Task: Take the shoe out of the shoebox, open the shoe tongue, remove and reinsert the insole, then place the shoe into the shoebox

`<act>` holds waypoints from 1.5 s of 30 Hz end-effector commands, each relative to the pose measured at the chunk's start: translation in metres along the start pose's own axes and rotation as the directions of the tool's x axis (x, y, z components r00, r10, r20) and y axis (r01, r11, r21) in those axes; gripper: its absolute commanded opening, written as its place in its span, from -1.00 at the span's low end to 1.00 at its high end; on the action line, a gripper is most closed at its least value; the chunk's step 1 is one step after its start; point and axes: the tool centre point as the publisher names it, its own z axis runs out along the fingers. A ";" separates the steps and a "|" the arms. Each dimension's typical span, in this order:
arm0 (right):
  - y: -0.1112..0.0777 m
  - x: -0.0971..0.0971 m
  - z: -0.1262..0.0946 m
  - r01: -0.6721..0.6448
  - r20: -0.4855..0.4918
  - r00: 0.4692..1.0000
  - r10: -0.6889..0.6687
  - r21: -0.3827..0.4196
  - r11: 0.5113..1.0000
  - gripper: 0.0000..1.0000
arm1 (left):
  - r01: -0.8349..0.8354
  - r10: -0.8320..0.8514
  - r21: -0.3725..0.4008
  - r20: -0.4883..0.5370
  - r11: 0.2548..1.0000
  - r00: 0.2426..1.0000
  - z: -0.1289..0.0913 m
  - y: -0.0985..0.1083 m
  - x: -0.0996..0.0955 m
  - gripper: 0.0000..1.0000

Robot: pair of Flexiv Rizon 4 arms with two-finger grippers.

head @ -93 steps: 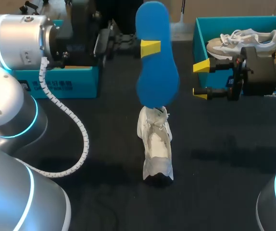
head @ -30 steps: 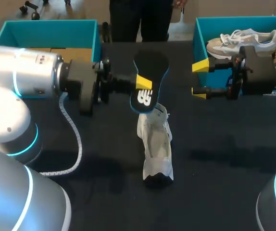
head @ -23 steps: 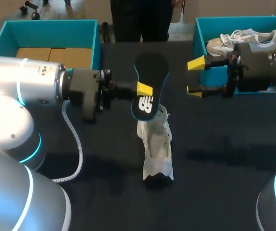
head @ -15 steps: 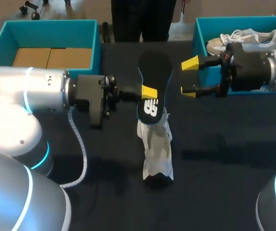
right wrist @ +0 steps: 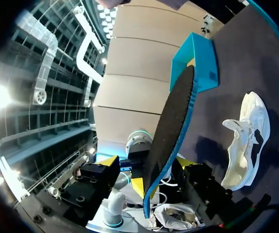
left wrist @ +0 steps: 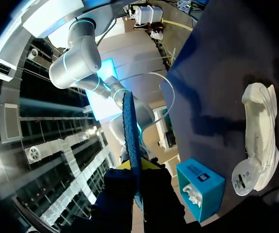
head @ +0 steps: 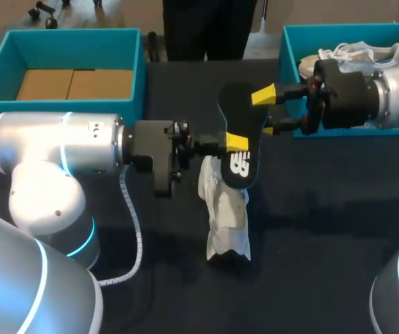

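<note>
The left gripper (head: pixel 235 144) is clamped on the insole (head: pixel 242 167), gripping it near mid-length, one yellow tip showing on its black top face. In the left wrist view the insole runs edge-on out from between the fingers, its blue underside in sight. The insole is held in the air, tilted, its lower end over the open mouth of the white shoe (head: pixel 227 216); I cannot tell whether the two touch. The shoe rests on the black table (head: pixel 324 229), out of the box, with its heel towards the robot. The right gripper (head: pixel 265 113) has its fingers spread apart on either side of the insole's upper end, not closed on it. Just behind it stands the teal shoebox (head: pixel 285 62) with a second shoe (head: pixel 352 50) inside. Another teal box (head: pixel 67 38) sits at the far left.
</note>
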 end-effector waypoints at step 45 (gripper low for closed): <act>0.005 -0.038 -0.001 -0.063 0.018 0.998 0.064 -0.031 0.998 -1.00 | 0.092 -0.077 0.029 -0.321 0.995 0.944 -0.045 0.028 -0.006 1.00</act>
